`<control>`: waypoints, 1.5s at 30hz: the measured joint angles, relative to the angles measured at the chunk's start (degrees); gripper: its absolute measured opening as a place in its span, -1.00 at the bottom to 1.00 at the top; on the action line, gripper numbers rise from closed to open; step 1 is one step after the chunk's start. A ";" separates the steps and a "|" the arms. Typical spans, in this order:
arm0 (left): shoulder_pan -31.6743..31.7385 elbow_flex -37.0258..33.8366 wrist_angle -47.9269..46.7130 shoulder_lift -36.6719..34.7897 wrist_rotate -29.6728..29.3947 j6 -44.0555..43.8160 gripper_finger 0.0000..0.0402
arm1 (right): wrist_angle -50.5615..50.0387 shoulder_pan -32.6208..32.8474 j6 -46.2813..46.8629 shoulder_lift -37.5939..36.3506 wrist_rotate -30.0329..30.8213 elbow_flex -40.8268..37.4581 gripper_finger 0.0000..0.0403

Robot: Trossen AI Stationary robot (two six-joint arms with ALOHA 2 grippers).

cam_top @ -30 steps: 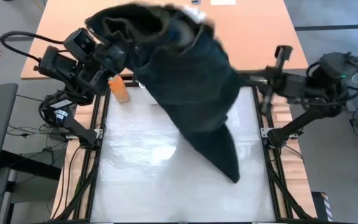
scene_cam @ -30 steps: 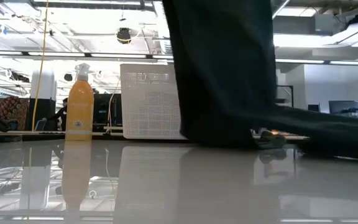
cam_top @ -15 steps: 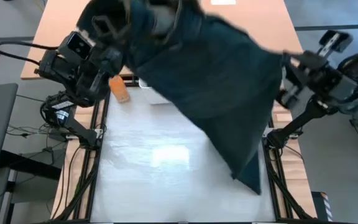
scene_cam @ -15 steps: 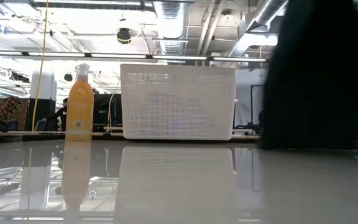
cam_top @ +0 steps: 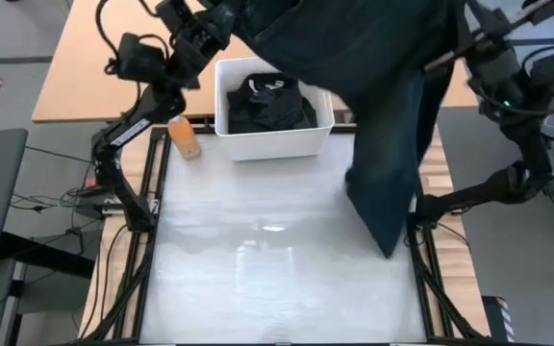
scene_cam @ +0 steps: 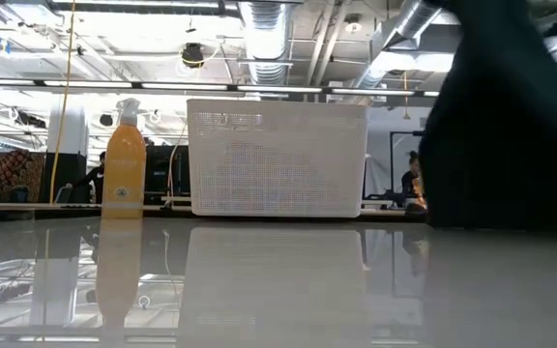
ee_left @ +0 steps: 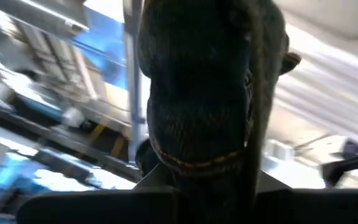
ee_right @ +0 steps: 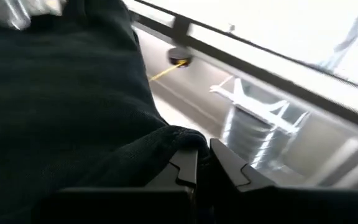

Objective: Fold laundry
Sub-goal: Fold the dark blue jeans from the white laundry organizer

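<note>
A dark green garment [cam_top: 364, 58] of the laundry is stretched high above the table's far side between my two grippers. Its long lower part [cam_top: 388, 192] hangs down over the table's right side and fills the right of the low view [scene_cam: 511, 126]. My left gripper [cam_top: 221, 17] is shut on its left end, my right gripper [cam_top: 465, 43] on its right end. More dark laundry [cam_top: 267, 101] lies heaped inside the white bin [cam_top: 227, 135]. My left gripper holds a bunched end of the garment with an orange-stitched hem [ee_left: 197, 162]. The cloth drapes over the fingers and hides them. The garment hangs from it, lifted clear of the bin. My right gripper pinches a folded edge of the garment [ee_right: 179, 140] between its two fingertips [ee_right: 229, 165]. Several layers bunch up beside the fingers. The cloth falls away below the hold, and whether its lower end touches the table I cannot tell.
The white bin [scene_cam: 278, 159] stands at the table's far middle. An orange spray bottle [cam_top: 186, 136] stands just left of it, also in the low view [scene_cam: 124, 159]. The white tabletop [cam_top: 258, 279] lies bare in front of the bin.
My right gripper has risen, and both grippers have swung toward the far edge, moving apart. The garment, bunched over the bin a second ago, has been drawn out wide between them and carried rightward. It uncovers the bin, and its hanging end now sits over the table's right side.
</note>
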 joint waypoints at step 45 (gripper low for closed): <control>-54.69 -20.21 -81.70 -16.49 -15.25 7.36 -0.89 | 5.88 62.58 63.16 11.21 15.81 -61.68 -0.56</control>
